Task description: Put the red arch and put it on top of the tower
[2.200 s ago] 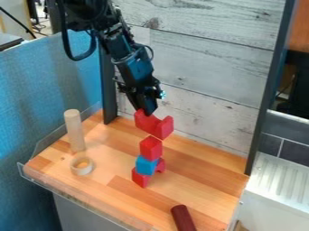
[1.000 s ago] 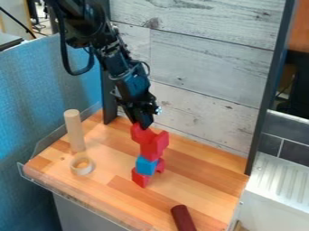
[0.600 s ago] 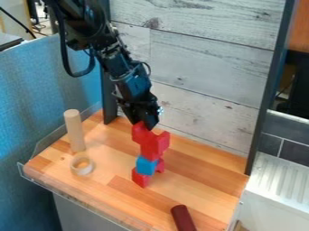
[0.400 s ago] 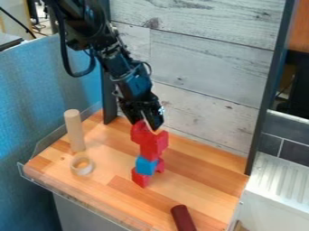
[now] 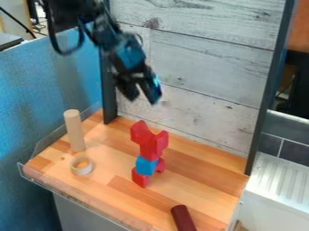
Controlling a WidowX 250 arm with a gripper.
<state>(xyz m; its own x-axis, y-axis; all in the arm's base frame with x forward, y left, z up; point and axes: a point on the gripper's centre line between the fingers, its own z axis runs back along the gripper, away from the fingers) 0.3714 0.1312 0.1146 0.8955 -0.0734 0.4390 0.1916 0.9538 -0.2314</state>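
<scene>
My gripper (image 5: 142,99) hangs with fingers apart, clear of the stack, presumably so as not to topple it. The red arch (image 5: 142,132) sits hollow-up atop the tower (image 5: 145,166), which alone supports it.

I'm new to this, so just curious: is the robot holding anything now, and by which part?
Nothing: the gripper is open above the red arch.

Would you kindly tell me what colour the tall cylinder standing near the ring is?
The tall cylinder is pale beige, best seen in the camera view.
</scene>
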